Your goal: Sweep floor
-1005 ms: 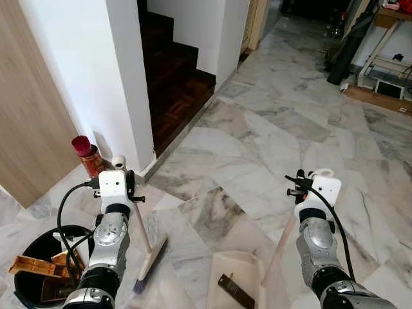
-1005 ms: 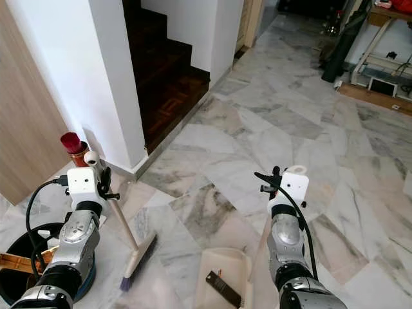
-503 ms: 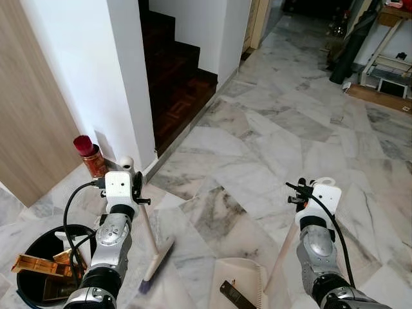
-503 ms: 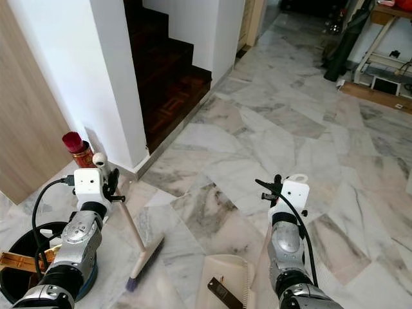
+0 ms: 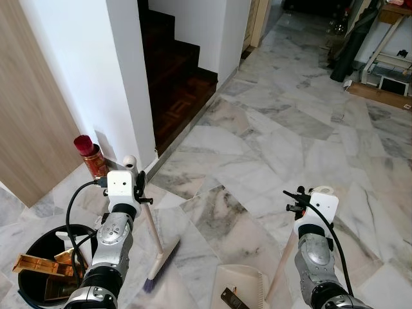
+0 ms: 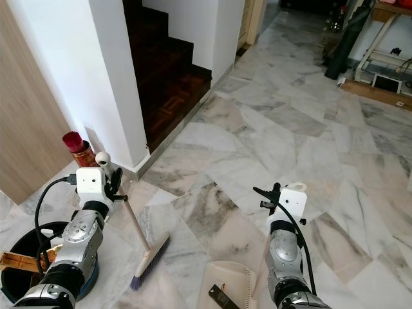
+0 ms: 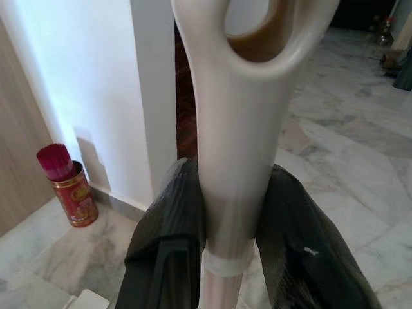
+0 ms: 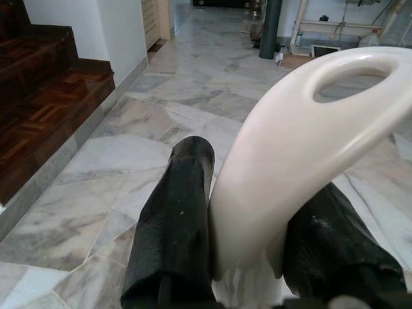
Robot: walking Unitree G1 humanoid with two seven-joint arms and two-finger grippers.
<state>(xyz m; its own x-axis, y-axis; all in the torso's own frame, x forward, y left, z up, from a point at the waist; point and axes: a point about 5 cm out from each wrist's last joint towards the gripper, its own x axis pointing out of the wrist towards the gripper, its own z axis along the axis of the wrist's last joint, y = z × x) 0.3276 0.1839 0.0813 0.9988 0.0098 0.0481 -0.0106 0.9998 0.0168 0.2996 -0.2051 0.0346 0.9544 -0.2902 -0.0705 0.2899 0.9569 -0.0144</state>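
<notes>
The left gripper (image 7: 228,225) clamps the cream plastic broom (image 5: 156,250); the right gripper (image 8: 257,225) clamps the beige plastic dustpan (image 5: 248,288), just beside the broom's bristles.

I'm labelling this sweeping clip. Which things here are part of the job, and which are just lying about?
Part of the job:
- broom, held in the left tool
- dustpan, handle held in the right tool
- dark flat piece in the dustpan
- black bin

Just lying about:
- red tin by the wall
- staircase
</notes>
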